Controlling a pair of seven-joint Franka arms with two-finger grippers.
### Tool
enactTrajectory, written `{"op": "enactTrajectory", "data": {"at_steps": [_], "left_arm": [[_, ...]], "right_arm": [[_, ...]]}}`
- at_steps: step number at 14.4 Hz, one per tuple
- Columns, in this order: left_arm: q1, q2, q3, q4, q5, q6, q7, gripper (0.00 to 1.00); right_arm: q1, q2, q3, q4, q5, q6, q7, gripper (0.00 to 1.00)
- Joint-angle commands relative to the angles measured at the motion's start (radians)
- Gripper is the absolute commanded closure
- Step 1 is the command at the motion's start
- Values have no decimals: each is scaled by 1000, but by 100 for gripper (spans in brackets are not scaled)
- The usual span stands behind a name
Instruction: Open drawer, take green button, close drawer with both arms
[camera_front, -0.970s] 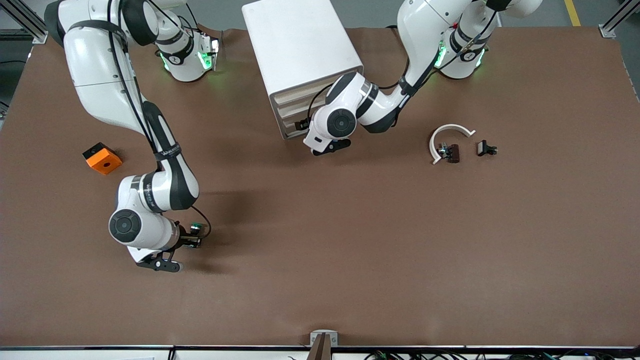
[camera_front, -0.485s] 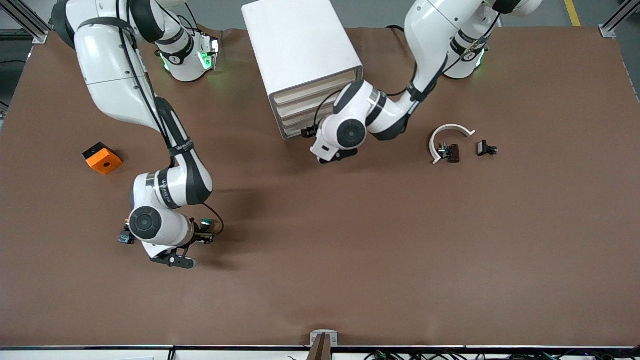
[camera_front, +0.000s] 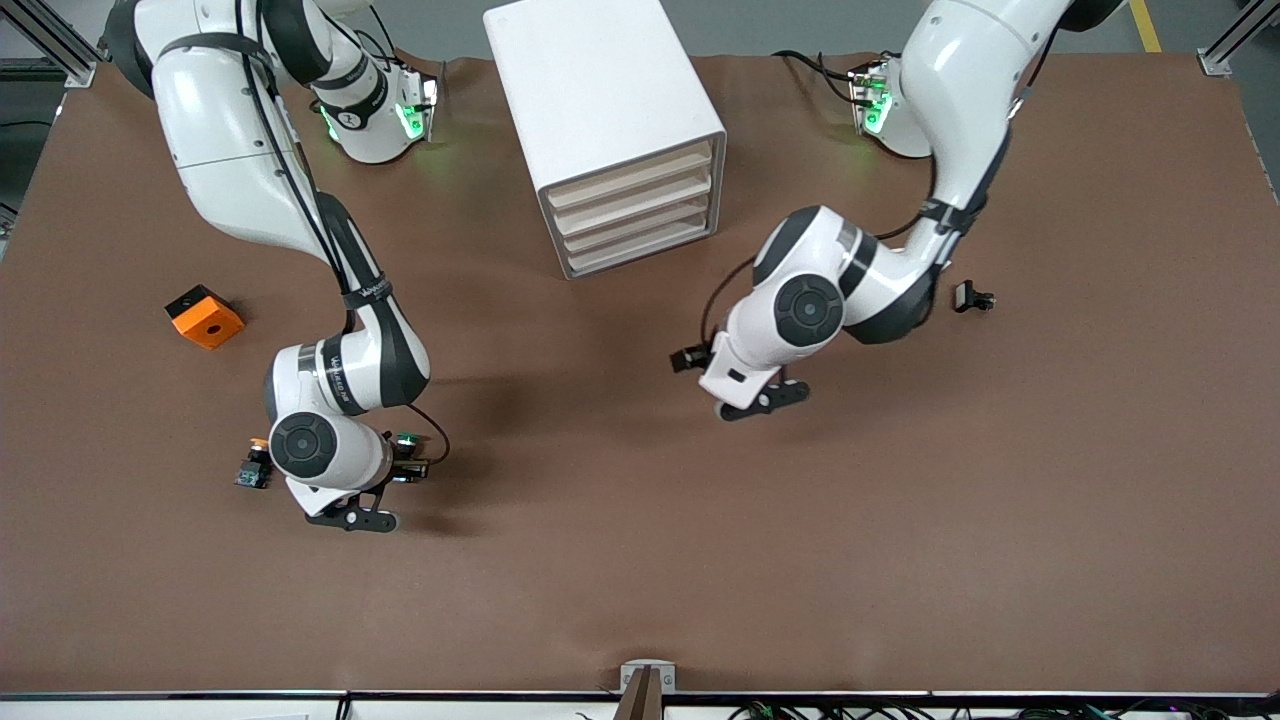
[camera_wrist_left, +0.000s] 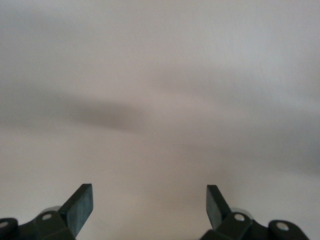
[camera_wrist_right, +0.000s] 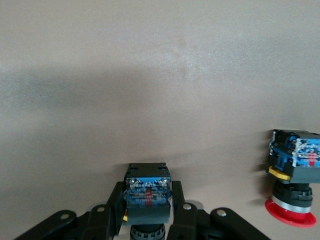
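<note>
The small push button with green round cap, black body and blue-grey base (camera_wrist_right: 147, 186) is out of the cabinet. It sits pinched on its side between the narrowed fingers of the right gripper (camera_wrist_right: 148, 197), low over the brown table mat (camera_front: 620, 560) toward the right arm's end; cannot tell if it touches the mat. The shallow cream-fronted drawer, third from top (camera_front: 640, 224), looks flush with the other three in the tall white box cabinet (camera_front: 600, 90), so it reads as shut. Judged progress is that open, take and close all look done, and at most setting down and letting go of the button is left. The left gripper (camera_wrist_left: 150, 200) has its fingers spread wide with nothing between them. It is over bare mat, well clear of the cabinet front and toward the left arm's end; that arm is moving fast. A second push button, red-capped with a blue-grey base (camera_wrist_right: 292, 175), lies on its side on the mat just beside the held one, not touching it. Counts:
- 1 cabinet with 4 drawers
- 2 buttons in view (1 green, 1 red)
- 1 orange block with a hole (camera_front: 204, 316)
- 1 small black part (camera_front: 972, 297) near the left arm's elbow
- 2 arms and 2 grippers
</note>
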Motion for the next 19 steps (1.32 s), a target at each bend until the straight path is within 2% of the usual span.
{"op": "enactTrajectory", "data": {"at_steps": [1, 5, 8, 11, 13, 14, 15, 16, 17, 18, 19], "left_arm": [[57, -85, -9, -8, 140, -71, 79, 0], [239, -223, -18, -14, 131, -182, 289, 0], [345, -292, -19, -19, 128, -257, 357, 0], [489, -364, -19, -32, 82, -355, 597, 0], [561, -447, -4, -87, 25, -357, 761, 0], [555, -484, 36, -115, 16, -357, 797, 0], [507, -520, 110, -138, 4, -355, 817, 0], [409, -554, 225, -162, -9, -354, 837, 0], [338, -580, 317, -189, -10, -346, 849, 0], [312, -614, 353, -222, -10, -328, 866, 0], [315, -646, 355, -262, -10, -293, 871, 0]], "right_arm": [[-13, -41, 9, -34, -25, -25, -11, 100], [-14, -41, 9, -34, -24, -28, -6, 100], [-14, -41, 9, -34, -24, -16, -5, 100], [-21, -38, 9, -29, -22, 18, -8, 100], [-19, -30, 10, -32, -22, 53, -8, 100], [-19, -30, 10, -32, -22, 58, -8, 100], [-21, -30, 10, -32, -22, 57, -8, 100], [-19, -30, 10, -32, -22, 57, -8, 100], [-22, -30, 10, -32, -22, 51, 0, 68], [-27, -30, 10, -32, -19, 50, 3, 1], [-34, -31, 10, -31, -19, 44, -3, 0]]}}
